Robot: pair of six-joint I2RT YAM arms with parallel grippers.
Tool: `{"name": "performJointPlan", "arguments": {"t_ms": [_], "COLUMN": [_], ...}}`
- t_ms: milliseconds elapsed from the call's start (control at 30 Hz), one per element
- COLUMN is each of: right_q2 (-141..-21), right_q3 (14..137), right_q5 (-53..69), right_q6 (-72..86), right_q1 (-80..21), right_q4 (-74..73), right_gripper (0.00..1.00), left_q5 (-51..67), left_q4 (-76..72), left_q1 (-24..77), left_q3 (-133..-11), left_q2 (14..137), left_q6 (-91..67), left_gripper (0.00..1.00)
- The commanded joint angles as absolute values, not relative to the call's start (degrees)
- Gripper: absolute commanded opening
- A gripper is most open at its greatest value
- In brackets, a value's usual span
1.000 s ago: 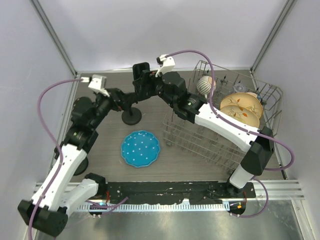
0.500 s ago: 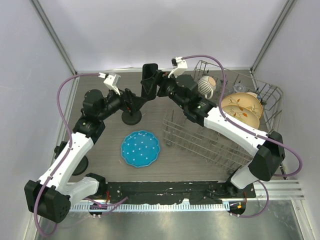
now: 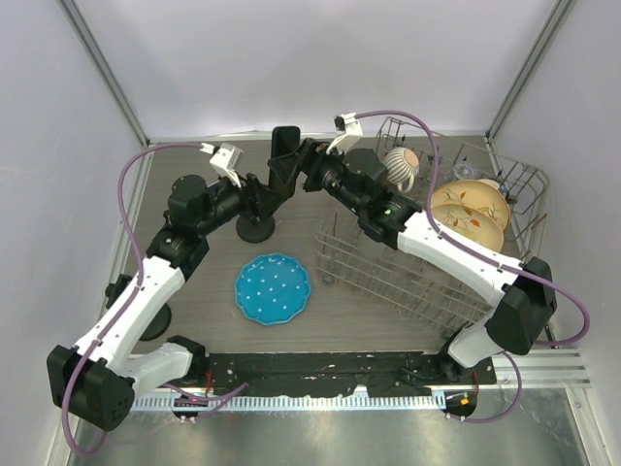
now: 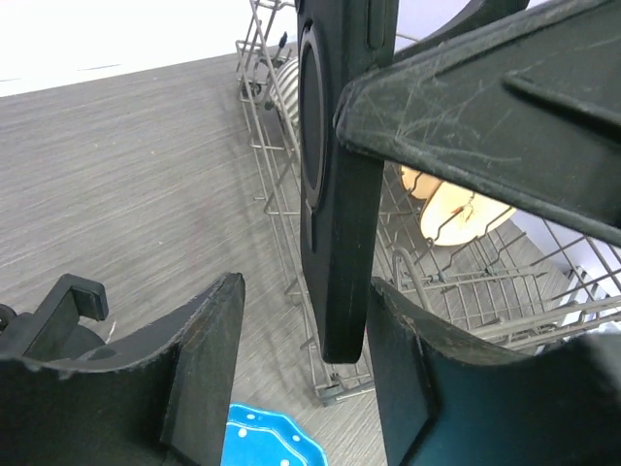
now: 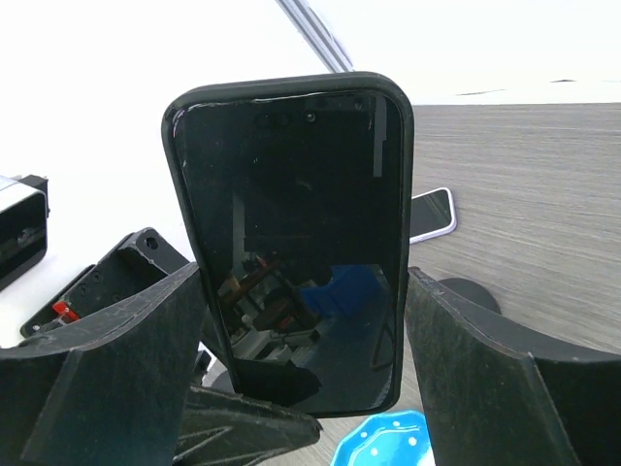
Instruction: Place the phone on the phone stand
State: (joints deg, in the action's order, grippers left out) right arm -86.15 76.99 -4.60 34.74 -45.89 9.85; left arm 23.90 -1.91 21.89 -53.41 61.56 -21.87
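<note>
The black phone (image 3: pixel 285 150) is held upright in the air, above and behind the black phone stand (image 3: pixel 255 229), whose round base sits on the table. My right gripper (image 3: pixel 303 175) is shut on the phone's two long edges; its screen fills the right wrist view (image 5: pixel 291 233). My left gripper (image 3: pixel 273 191) is open, with its jaws on either side of the phone's lower end. In the left wrist view the phone (image 4: pixel 335 194) is edge-on, close to the right finger (image 4: pixel 427 388) and apart from the left finger (image 4: pixel 194 369).
A blue dotted plate (image 3: pixel 273 288) lies in front of the stand. A wire dish rack (image 3: pixel 427 262) with patterned plates (image 3: pixel 471 209) and a cup (image 3: pixel 400 165) fills the right side. A flat silver-rimmed slab (image 5: pixel 432 214) lies on the table behind the phone.
My left gripper has swung right and down until its open jaws stand around the phone's lower end. My right gripper has carried the phone a little to the right.
</note>
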Motion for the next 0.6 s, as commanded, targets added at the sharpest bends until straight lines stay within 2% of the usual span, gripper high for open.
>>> {"name": "performJointPlan", "arguments": {"t_ms": [0, 100, 133, 200, 233, 267, 300, 400, 500, 567], "right_q2": [-84.7, -84.6, -84.6, -84.7, -84.8, -84.9, -85.3, -84.8, -82.4, -81.4], "right_q3": [78.3, 78.7, 78.7, 79.1, 79.4, 80.1, 81.5, 81.7, 78.0, 76.1], "right_q5": [-3.0, -3.4, -3.3, -2.5, -1.9, -1.1, -0.7, 3.8, 13.1, 23.3], "right_q6": [37.1, 36.5, 36.3, 35.9, 35.3, 34.4, 32.0, 27.8, 27.0, 26.3], "right_q1": [-47.2, -48.2, -48.3, -48.3, -48.3, -48.3, -48.1, -46.7, -42.2, -38.4], "right_q4": [17.8, 17.7, 17.7, 17.3, 17.0, 15.6, 14.4, 13.3, 17.0, 20.0], "right_gripper": [0.0, 0.0, 0.0, 0.0, 0.03, 0.11, 0.37, 0.71, 0.82, 0.83], "left_q5": [22.3, 23.1, 23.4, 23.3, 23.0, 22.7, 21.6, 20.6, 20.2, 20.3], "left_q4": [-4.5, -2.9, -1.7, -0.9, -0.8, -1.1, -2.1, -4.7, -4.6, -4.5], "left_q1": [21.9, 22.0, 21.9, 21.9, 22.0, 21.9, 22.0, 22.0, 21.8, 21.5], "left_q3": [-54.1, -55.3, -56.2, -56.6, -56.4, -56.2, -55.6, -53.6, -53.2, -53.3], "left_q2": [59.5, 60.6, 60.8, 61.0, 60.6, 60.0, 59.5, 56.3, 54.1, 53.1], "left_q6": [-20.5, -20.1, -19.7, -19.4, -19.2, -19.2, -19.2, -19.7, -19.5, -19.3], "left_gripper": [0.53, 0.31, 0.15, 0.03, 0.0, 0.0, 0.0, 0.0, 0.0, 0.0]}}
